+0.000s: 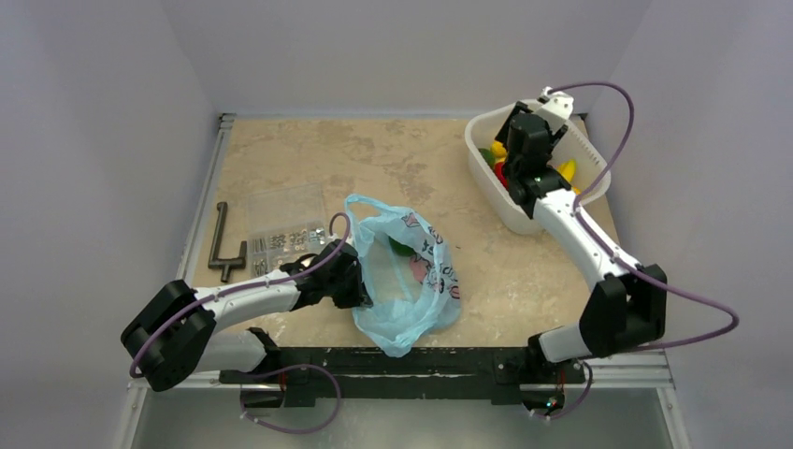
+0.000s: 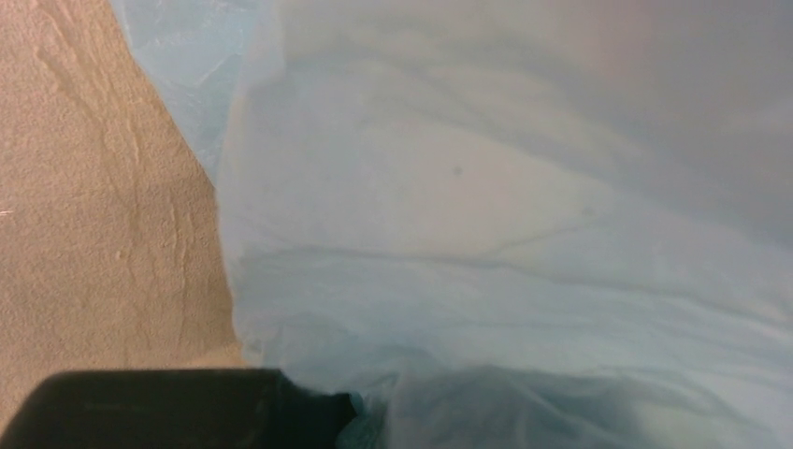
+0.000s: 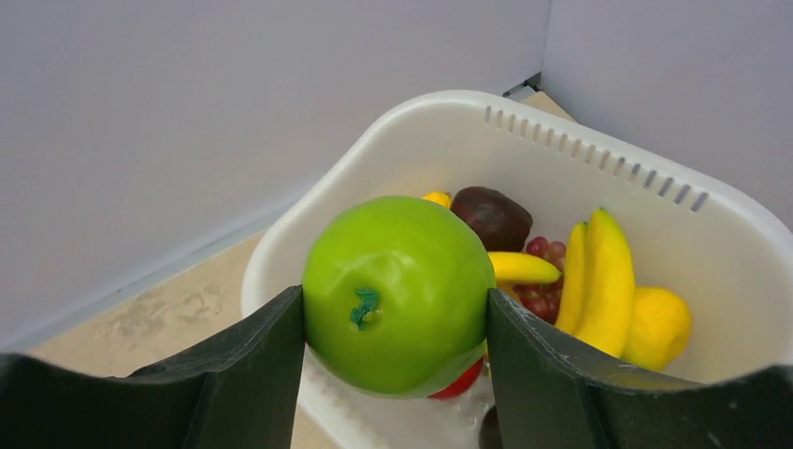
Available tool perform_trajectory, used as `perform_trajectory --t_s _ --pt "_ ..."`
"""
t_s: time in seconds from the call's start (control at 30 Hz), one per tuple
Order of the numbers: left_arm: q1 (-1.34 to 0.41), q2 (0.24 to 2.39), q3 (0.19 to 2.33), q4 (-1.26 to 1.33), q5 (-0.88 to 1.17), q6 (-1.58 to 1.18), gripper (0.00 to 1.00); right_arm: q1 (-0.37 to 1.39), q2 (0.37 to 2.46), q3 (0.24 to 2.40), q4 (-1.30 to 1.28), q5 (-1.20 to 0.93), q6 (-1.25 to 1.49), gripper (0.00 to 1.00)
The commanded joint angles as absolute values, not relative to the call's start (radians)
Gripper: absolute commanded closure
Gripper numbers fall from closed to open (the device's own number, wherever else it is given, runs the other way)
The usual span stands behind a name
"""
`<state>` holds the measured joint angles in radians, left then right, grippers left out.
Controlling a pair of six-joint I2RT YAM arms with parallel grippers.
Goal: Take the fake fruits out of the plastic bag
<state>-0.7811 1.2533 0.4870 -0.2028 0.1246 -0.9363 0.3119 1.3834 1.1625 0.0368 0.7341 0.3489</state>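
The light-blue plastic bag lies open at the table's front centre; a green fruit shows inside it. My left gripper is shut on the bag's left edge; in the left wrist view the bag fills the frame and one black finger shows at the bottom. My right gripper hangs over the white basket at the back right. In the right wrist view it is shut on a green apple above the basket.
The basket holds bananas, a lemon, grapes, a dark brown fruit and a red piece. A clear box of metal parts and a dark T-shaped tool lie at the left. Walls enclose the table.
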Motion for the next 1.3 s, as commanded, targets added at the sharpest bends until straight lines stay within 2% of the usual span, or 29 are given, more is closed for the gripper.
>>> perform_trajectory --t_s 0.0,0.4,0.53,0.7,0.83,0.97,1.0,1.1,1.27 --pt "-0.778 1.255 0.517 -0.188 0.136 -0.953 1.00 0.228 1.528 1.276 0.057 0.592 0.410 1.00" --pt "-0.778 1.244 0.515 -0.195 0.131 -0.956 1.00 0.126 1.925 1.531 0.010 0.207 0.478 1.00" --pt "-0.778 1.249 0.514 -0.189 0.131 -0.958 1.00 0.126 1.960 1.512 -0.006 0.153 0.500 1.00" --pt "-0.777 1.256 0.517 -0.190 0.135 -0.954 1.00 0.126 1.996 1.516 0.003 0.130 0.506 0.81" --pt "-0.778 1.256 0.515 -0.189 0.136 -0.953 1.00 0.125 2.018 1.559 -0.044 0.117 0.478 0.57" --pt "-0.778 1.258 0.515 -0.186 0.137 -0.950 1.00 0.124 2.010 1.596 -0.075 0.108 0.444 0.24" --pt "-0.778 1.258 0.516 -0.184 0.138 -0.950 1.00 0.124 2.005 1.604 -0.082 0.108 0.436 0.19" --pt "-0.778 1.260 0.516 -0.183 0.140 -0.947 1.00 0.124 1.996 1.640 -0.123 0.115 0.420 0.10" --pt "-0.778 1.255 0.514 -0.184 0.143 -0.944 1.00 0.124 1.935 1.658 -0.169 0.151 0.410 0.03"
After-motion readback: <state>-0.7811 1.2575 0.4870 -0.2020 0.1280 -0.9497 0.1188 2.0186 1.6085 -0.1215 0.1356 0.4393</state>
